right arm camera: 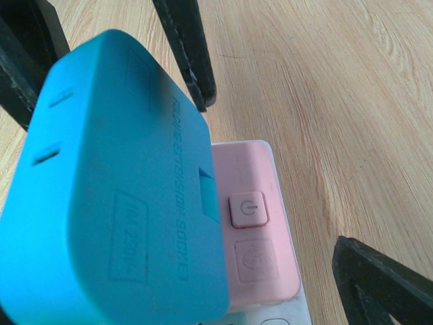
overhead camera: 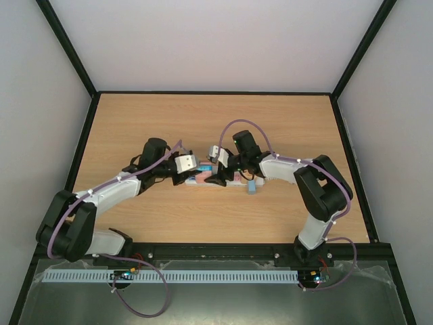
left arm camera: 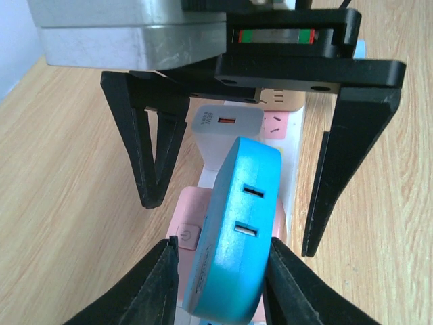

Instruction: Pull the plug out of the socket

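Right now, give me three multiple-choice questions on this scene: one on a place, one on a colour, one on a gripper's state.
1. Where is the blue plug? A. on the pink part of the socket B. in a drawer C. on a shelf
2. What colour is the charger block behind the plug? A. black B. white C. green
3. How is the right gripper? A. shut on the plug B. open, astride the socket C. shut, fingertips touching
A: pink shows beneath the plug. B: the block's body is white. B: its fingers stand wide apart, off the socket's sides.
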`<act>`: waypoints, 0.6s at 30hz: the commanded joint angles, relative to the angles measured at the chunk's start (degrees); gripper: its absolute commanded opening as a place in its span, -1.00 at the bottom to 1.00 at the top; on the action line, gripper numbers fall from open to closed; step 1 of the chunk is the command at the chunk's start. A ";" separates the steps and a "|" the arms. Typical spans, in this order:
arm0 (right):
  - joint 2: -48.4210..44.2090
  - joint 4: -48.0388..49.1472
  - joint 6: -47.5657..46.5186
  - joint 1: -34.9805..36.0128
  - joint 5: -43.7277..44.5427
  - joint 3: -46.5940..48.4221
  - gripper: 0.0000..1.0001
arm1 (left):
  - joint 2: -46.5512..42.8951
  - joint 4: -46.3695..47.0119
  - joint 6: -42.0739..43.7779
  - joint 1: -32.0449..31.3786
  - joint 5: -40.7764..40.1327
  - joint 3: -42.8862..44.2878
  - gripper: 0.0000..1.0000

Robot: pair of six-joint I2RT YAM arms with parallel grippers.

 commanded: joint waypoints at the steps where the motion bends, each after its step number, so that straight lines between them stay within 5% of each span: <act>1: 1.31 3.04 0.33 0.27 -1.51 -0.31 0.84 | 1.93 -1.34 -2.76 0.50 4.83 2.79 -0.31; 18: 3.86 3.35 0.79 1.03 -2.86 1.11 0.38 | 7.76 -7.04 -4.41 3.10 11.43 7.71 -0.55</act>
